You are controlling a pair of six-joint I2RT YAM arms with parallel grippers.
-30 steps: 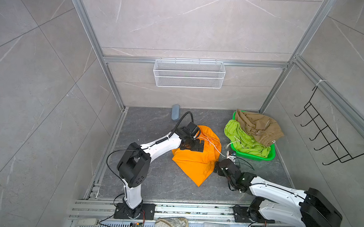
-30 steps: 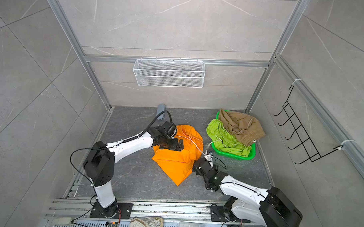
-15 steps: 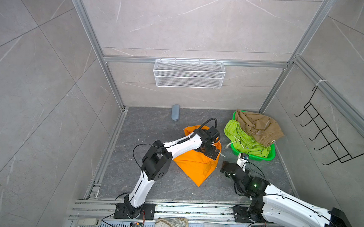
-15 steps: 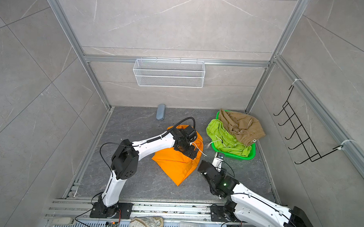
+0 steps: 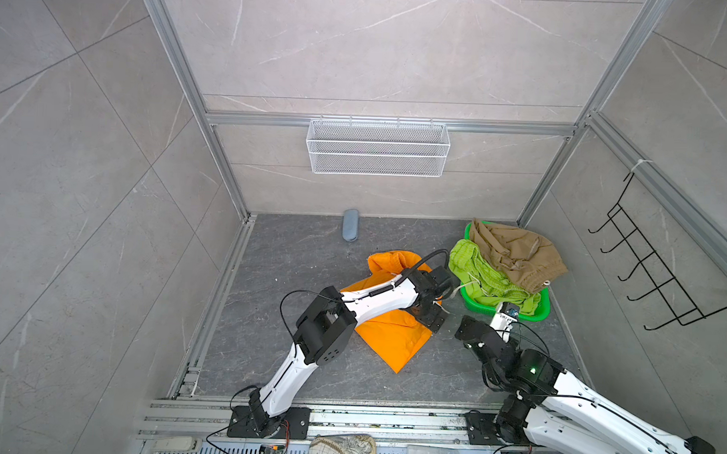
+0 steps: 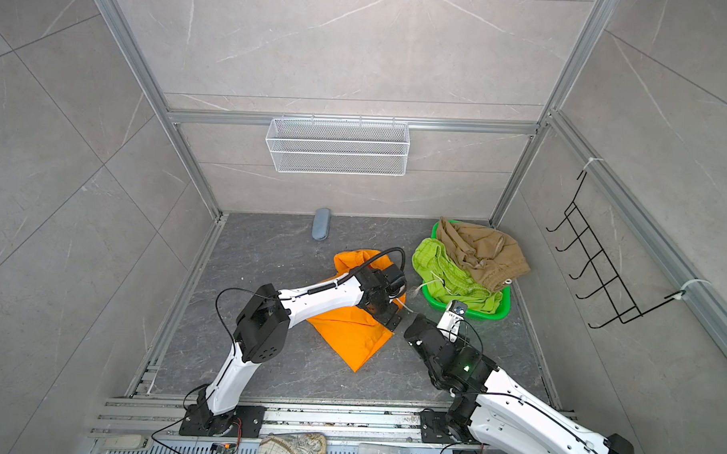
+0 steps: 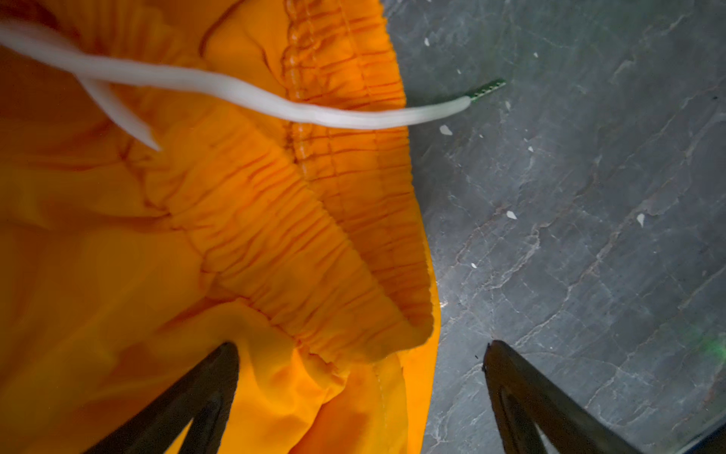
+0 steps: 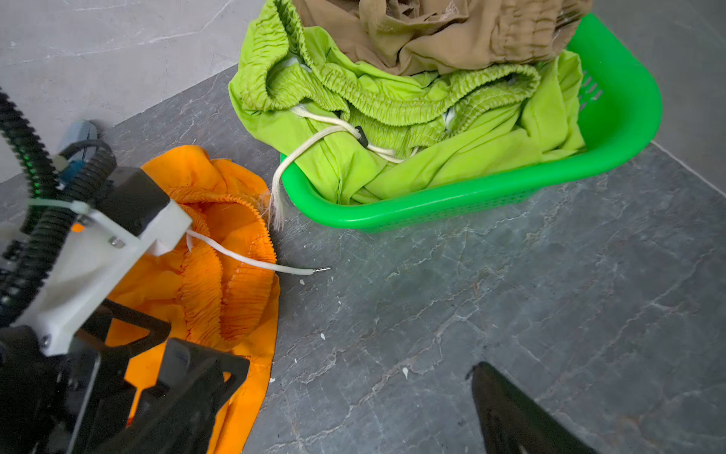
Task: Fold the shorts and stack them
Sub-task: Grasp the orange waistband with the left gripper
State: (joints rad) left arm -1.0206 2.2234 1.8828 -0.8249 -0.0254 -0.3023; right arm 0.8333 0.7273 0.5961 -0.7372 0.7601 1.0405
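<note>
Partly, the left arm (image 5: 376,297) hides the orange shorts (image 5: 395,341); both arms' jaws stand wide, empty.

Open floor (image 5: 294,267) lay between the orange shorts (image 5: 395,341) and the left wall, with only a grey case (image 5: 350,230) by the back wall. Between those shorts and the heaped green basket (image 8: 432,212) ran a narrow strip, crossed by a white drawstring (image 8: 251,260).

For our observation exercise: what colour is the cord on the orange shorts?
White; the cord shows best in the left wrist view.
</note>
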